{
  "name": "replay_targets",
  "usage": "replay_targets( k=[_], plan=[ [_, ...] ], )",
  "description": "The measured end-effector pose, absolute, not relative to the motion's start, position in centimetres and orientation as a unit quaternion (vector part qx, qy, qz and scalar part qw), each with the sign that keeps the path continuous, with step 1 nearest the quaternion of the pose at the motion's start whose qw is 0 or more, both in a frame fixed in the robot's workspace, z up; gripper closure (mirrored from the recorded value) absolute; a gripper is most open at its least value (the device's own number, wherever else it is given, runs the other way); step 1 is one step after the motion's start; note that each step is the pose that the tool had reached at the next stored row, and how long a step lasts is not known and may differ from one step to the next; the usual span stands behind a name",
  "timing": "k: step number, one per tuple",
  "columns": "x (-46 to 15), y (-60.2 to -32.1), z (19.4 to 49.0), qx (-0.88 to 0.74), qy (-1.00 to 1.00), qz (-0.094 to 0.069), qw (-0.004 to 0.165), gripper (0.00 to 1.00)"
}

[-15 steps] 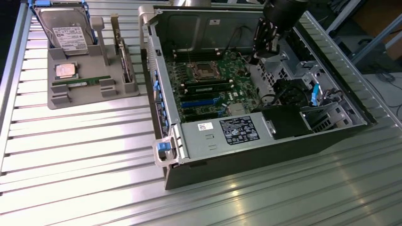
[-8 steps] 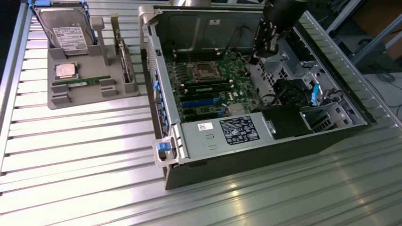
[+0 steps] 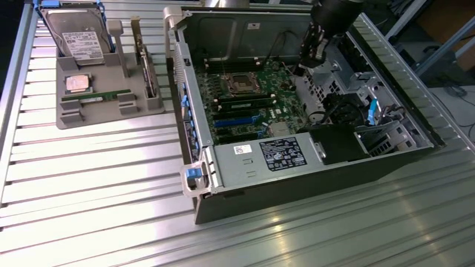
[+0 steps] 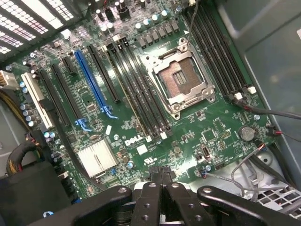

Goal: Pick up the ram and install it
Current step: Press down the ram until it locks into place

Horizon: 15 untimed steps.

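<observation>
— Where is the arm (image 3: 334,16) sitting?

— It is reaching in from the far side of the exterior view, toward that view's right, with the dark wrist angling downward.

— And the gripper (image 3: 310,60)?

— It is pointing down and hanging low. In the wrist view the gripper (image 4: 162,176) is showing its two black jaws pressing flat against each other, with nothing sitting between them.

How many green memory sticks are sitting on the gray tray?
1. A long thin green ram stick lies flat near the gray tray's front edge, just below the square silver chip. Another could be hidden elsewhere; I can't tell.
</observation>
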State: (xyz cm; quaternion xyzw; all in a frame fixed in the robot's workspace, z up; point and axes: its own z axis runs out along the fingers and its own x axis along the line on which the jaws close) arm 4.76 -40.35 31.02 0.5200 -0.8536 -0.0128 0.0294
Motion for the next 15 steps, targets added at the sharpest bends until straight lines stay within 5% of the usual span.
replay_targets(
  k=[15],
  plan=[
    [4.76, -40.35, 31.02, 0.447, -0.894, -0.015, 0.028, 0.9]
  ],
)
